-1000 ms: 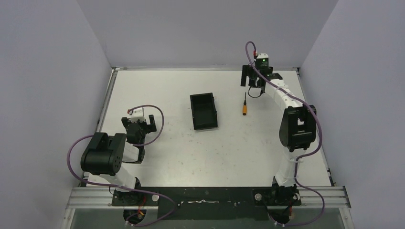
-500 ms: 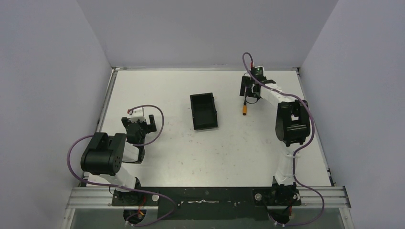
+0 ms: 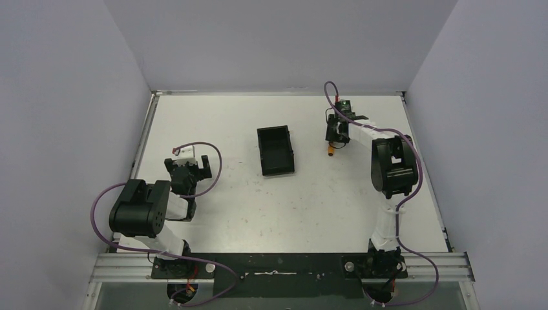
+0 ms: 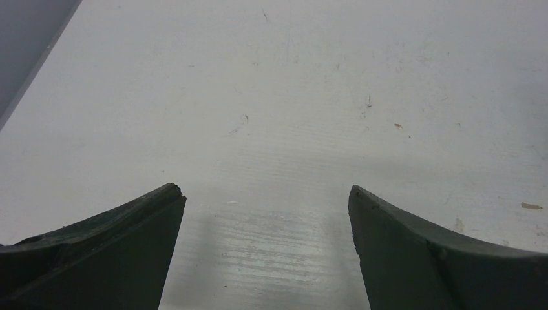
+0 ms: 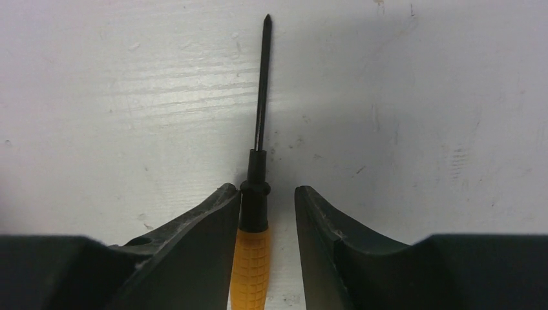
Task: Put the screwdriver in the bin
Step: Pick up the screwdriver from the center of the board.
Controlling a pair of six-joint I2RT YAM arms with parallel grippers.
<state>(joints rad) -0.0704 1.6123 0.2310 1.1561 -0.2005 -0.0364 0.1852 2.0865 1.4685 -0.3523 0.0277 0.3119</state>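
The screwdriver (image 5: 251, 265) lies flat on the white table, its orange handle between my right gripper's fingers and its thin dark shaft pointing away. My right gripper (image 5: 265, 194) is down around the handle; the left finger touches the black collar, while a narrow gap still shows on the right side. From the top view the right gripper (image 3: 334, 134) sits over the screwdriver (image 3: 331, 149) at the far right. The black bin (image 3: 276, 152) stands open-topped and holds nothing, left of the screwdriver. My left gripper (image 4: 266, 194) is open over bare table, seen as the left gripper (image 3: 187, 166) near the left.
Grey walls close the table on three sides. A raised rail (image 3: 278, 93) runs along the table's near edge by the arm bases. Purple cables loop off both arms.
The right gripper has come down from the back edge onto the screwdriver, and its jaws have narrowed around the handle. The left arm has not moved.
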